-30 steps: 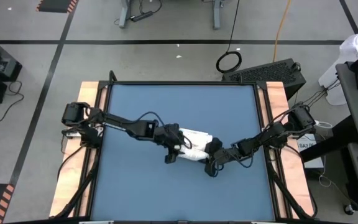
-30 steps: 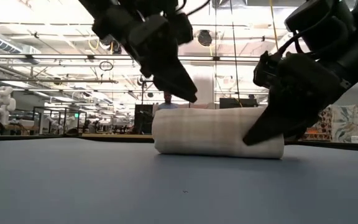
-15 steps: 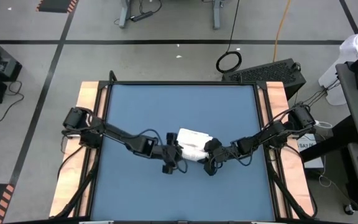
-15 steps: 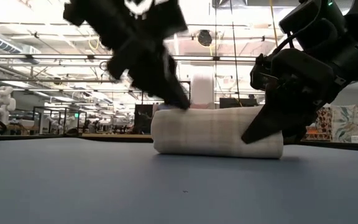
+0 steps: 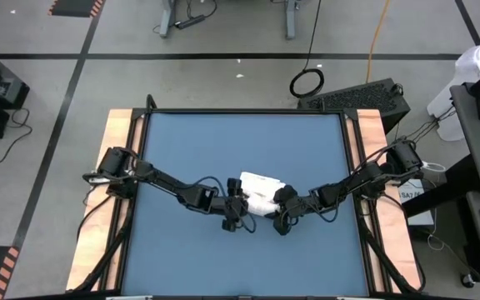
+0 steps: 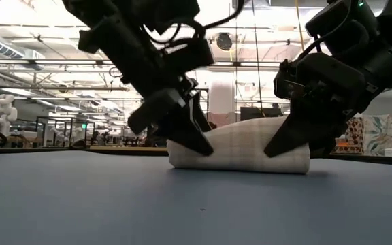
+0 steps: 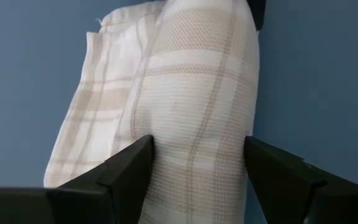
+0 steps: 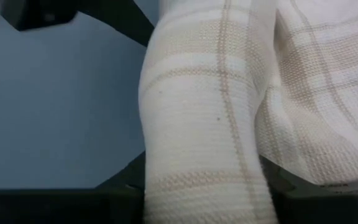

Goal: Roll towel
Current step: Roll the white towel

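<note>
White plaid towel [image 5: 259,188] (rolled) lies on the blue table [image 5: 198,142], pinched at one end by right gripper, with left gripper [image 5: 238,207] part open around the other end.

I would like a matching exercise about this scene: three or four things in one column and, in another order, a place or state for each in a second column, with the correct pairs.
Things:
1. towel
2. left gripper
3. right gripper
4. table

Places or states:
A. blue, flat, lying under everything
B. closed on the towel end nearer the right arm's base
C. rolled, lying near the table's middle
D. part open around the towel end nearer the left arm's base

Pairs: 1-C, 2-D, 3-B, 4-A
</note>
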### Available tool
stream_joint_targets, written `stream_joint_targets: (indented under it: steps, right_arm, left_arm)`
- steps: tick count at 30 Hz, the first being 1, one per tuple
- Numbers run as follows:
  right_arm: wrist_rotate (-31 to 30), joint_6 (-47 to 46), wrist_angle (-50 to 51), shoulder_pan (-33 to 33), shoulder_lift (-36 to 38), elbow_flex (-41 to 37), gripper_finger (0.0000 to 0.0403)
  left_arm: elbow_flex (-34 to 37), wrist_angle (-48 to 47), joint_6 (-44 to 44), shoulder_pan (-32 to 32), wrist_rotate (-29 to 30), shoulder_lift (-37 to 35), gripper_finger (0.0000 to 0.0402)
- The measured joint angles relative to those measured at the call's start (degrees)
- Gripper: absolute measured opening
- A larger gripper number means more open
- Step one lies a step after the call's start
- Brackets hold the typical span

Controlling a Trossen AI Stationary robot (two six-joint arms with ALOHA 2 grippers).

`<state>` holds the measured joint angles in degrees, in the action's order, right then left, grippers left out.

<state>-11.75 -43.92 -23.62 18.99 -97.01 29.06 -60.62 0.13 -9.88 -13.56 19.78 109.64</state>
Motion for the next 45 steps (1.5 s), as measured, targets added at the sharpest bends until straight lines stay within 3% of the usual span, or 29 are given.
stream_joint_targets:
  steps: [7,15,19,25,30,37,40,45]
  right_arm:
    - [0.12,-0.02,0.3,0.02,0.0,0.0,0.0148]
    - [0.61,-0.02,0.34,0.02,0.0,0.0,0.0148]
    - [0.63,-0.04,0.42,0.02,0.0,0.0,0.0148]
    - [0.72,0.13,0.37,0.02,0.0,0.0,0.0148]
    - [0.82,2.95,0.75,0.04,0.8,0.02,0.0157]
    - [1.21,13.56,9.71,0.53,8.94,-0.17,0.0226]
    - [-2.49,16.71,16.11,1.79,14.21,-0.06,0.0258]
    - [-13.08,21.58,22.69,6.49,22.01,1.09,0.0287]
  left_arm:
    - [0.04,-1.19,1.71,-0.83,0.1,-1.18,0.0262]
    - [0.04,-1.97,0.75,0.22,-0.78,-1.42,0.0364]
    - [0.04,-1.99,-0.7,1.02,-1.39,-0.77,0.0369]
    - [0.02,-1.61,-1.44,2.77,-3.03,-0.17,0.0324]
    - [-0.02,-2.1,-0.52,5.13,-10.0,-0.17,0.0259]
    - [-0.17,-3.08,1.98,7.88,-20.44,-0.21,0.0147]
    - [-0.17,-3.46,4.94,9.12,-22.94,-0.21,0.0123]
    - [-0.13,-3.38,7.67,11.08,-28.93,-0.2,0.0123]
